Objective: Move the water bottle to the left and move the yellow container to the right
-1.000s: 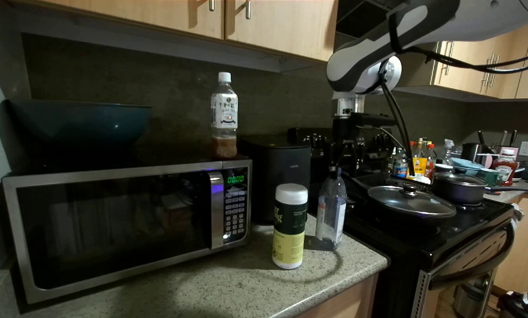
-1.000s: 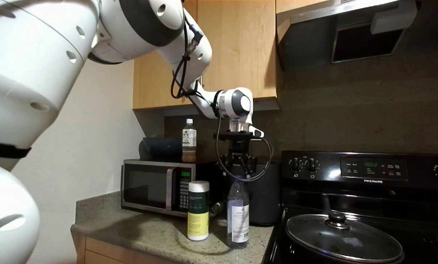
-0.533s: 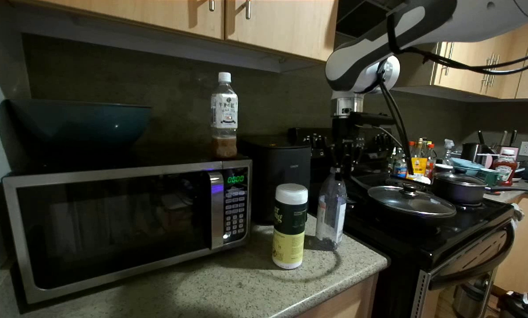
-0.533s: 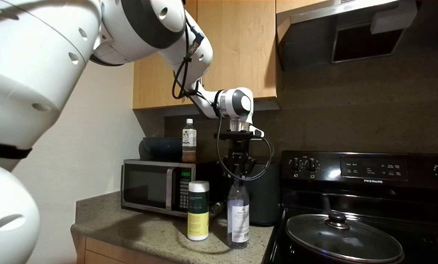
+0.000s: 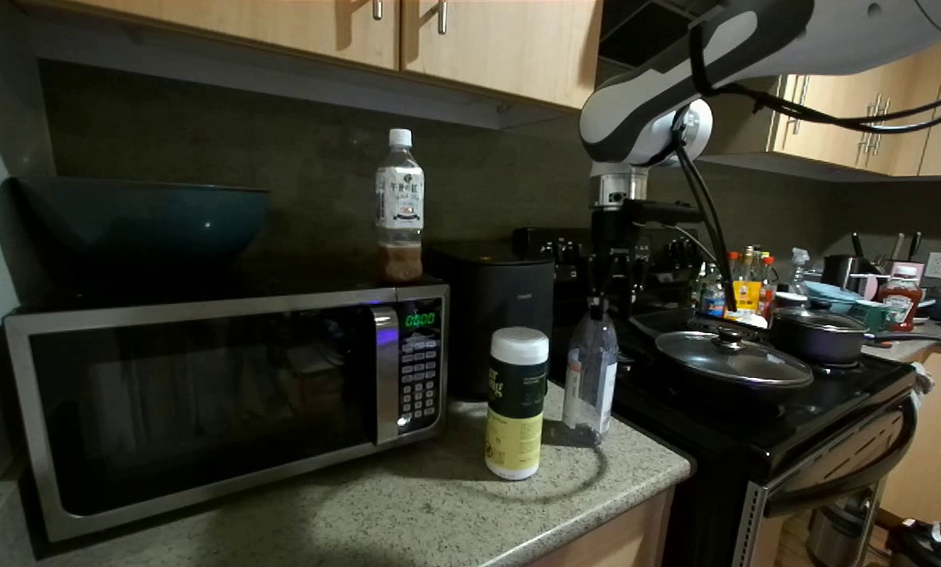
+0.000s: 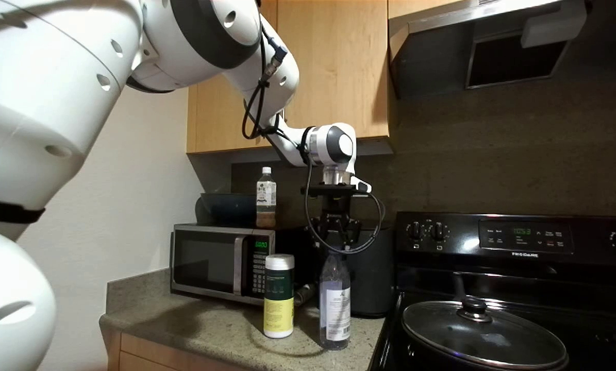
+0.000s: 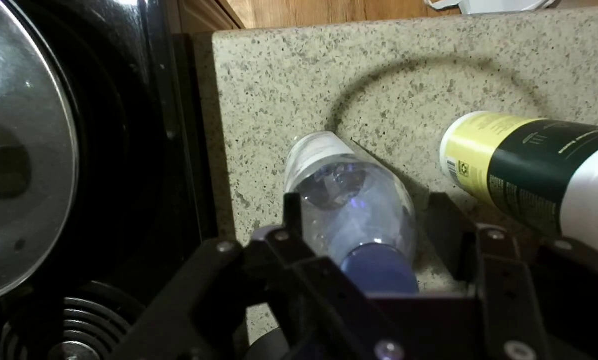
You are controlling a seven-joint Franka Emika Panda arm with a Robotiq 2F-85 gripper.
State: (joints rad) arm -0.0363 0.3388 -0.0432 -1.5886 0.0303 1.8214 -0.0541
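Near one end of the microwave (image 5: 226, 402), we see the yellow container (image 5: 516, 409) standing on the tabletop (image 5: 407, 504). Its white lid (image 5: 520, 345) is on, so we can't see inside. A bit farther from the microwave stands the clear water bottle (image 5: 590, 378), upright, and we can't tell if there is water in it. The robot's jaws are spread, one on each side of the bottle's top, and we can't tell if they touch it. The bottle's cap (image 7: 379, 270) looks blue in the wrist view but is hard to make out in both exterior views. On top of the microwave, a drink bottle (image 5: 400, 205) has something brown low inside it, and beside it is a big bowl (image 5: 139, 220) that we can't see into. The microwave's window (image 5: 194, 417) is too dark to look through. Well apart from the microwave, on the stove (image 5: 785, 433), we can't make out the inside of a lidded pan (image 5: 726, 366); the wrist view cuts it off.
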